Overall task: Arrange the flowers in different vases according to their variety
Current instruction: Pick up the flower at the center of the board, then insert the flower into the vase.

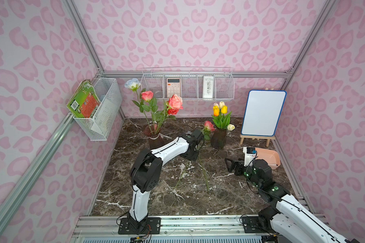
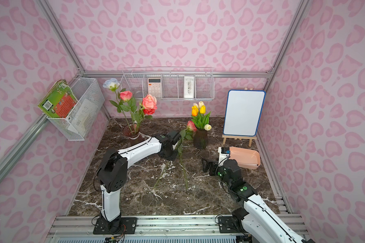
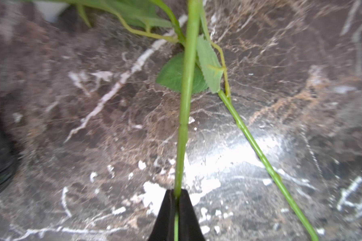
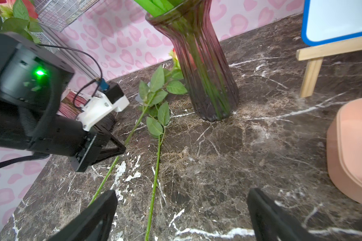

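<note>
A green stem (image 3: 185,104) is pinched between the two black fingers of the left gripper (image 3: 177,195), which are pressed together on it. This is seen near the middle of the dark marble table (image 1: 219,199). A second stem (image 3: 259,152) is laid on the table just beside it, and the two stems are crossed up by their leaves. A pink rose (image 1: 209,125) is seen at the far end of these stems, just left of the tulip vase (image 1: 218,138). Which of the two stems it grows from cannot be told.

The right gripper (image 4: 182,193) is spread wide, and nothing is held in it. It is seen low on the right side of the table, to the right of the stems and near the peach tray (image 1: 268,156).

Two dark ribbed vases are stood at the far side of the table. The vase with the white band (image 1: 154,144) is placed at the far left. Four roses (image 1: 147,95) are stood in it: one pale blue, two pink and one red. The tulip vase is placed to the right of it, and the yellow, orange and cream tulips (image 1: 219,109) are stood in that one. A whiteboard (image 1: 263,113) on a small wooden stand is set at the far right.
</note>
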`<state>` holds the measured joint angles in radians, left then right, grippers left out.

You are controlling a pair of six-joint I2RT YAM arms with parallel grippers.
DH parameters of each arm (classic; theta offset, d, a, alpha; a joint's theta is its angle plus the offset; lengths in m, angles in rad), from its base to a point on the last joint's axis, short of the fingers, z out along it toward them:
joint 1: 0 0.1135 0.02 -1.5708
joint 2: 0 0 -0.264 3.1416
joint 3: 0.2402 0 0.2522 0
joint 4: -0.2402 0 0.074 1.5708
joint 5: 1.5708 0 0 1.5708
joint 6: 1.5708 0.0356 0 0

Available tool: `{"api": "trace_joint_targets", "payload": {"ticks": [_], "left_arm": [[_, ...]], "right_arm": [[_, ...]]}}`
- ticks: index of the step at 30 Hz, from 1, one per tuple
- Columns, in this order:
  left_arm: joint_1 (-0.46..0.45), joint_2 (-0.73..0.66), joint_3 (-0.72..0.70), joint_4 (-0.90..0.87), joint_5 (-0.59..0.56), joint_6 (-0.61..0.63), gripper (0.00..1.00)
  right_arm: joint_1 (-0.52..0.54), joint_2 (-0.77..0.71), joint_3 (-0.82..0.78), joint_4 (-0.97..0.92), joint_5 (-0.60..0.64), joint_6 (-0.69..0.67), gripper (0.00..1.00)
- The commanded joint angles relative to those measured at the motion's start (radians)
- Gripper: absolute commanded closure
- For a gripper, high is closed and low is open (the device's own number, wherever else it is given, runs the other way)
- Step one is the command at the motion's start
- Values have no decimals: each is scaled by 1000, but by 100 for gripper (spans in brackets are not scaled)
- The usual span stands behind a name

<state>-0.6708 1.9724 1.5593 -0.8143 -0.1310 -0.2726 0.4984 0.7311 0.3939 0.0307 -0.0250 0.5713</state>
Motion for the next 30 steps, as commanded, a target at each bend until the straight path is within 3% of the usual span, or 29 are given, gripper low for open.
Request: {"api": "trace_joint_targets", "payload": {"ticks": [1,13,18,22,25,30], "left_arm": [[-1,-83,-46,43,-23,-23,100],[-56,-398,-87,89,-60,-16,100],[-78,-515,-83,169,21,69,100],[-86,-590,-80,261,15,97,100],[-75,-627,-50,305,-30,143,100],[-5,-639,70,314,6,196,100]], "right_arm": [[1,13,9,35,-31,5,1],[1,44,2,63,-56,34,1],[1,47,-10,80,-59,54,1],[0,62,-12,96,-71,68,1],[0,73,-13,103,-76,69,1],[0,49,-45,130,-75,93,1]]}}
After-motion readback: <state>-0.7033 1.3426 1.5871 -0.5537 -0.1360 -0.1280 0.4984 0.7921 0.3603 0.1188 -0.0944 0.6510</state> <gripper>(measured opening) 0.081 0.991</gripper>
